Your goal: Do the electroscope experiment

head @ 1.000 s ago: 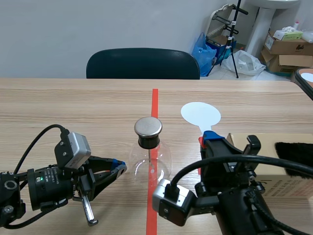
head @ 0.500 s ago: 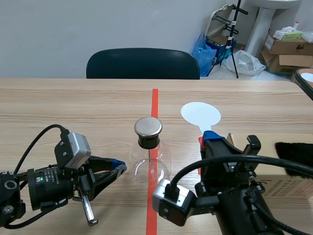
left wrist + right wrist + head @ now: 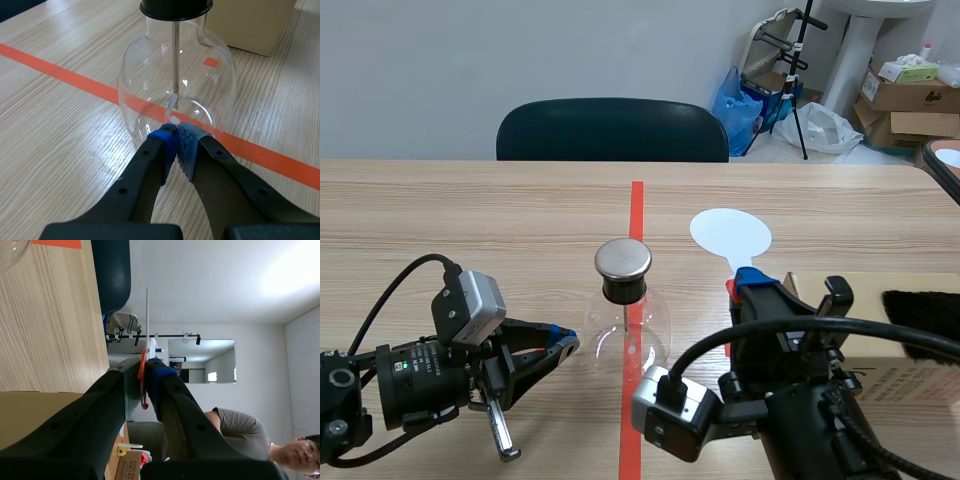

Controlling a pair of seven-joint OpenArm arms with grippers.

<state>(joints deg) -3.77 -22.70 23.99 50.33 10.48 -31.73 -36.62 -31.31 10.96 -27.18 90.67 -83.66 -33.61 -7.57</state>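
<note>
Left fingers (image 3: 161,150) meet empty beside the flask (image 3: 150,75); right fingers (image 3: 162,385) pinch the white paddle (image 3: 730,233), cardboard box (image 3: 910,378) alongside.

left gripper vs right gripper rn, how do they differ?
Grip: the left gripper has its fingers meeting on nothing; the right gripper pinches the white paddle by its handle.
Place: the left gripper points its tips at the glass flask, low on the bulb and close to the glass; the right gripper sits off to the flask's side, apart from it.
Shared: both are black, with fingers closed.
</note>
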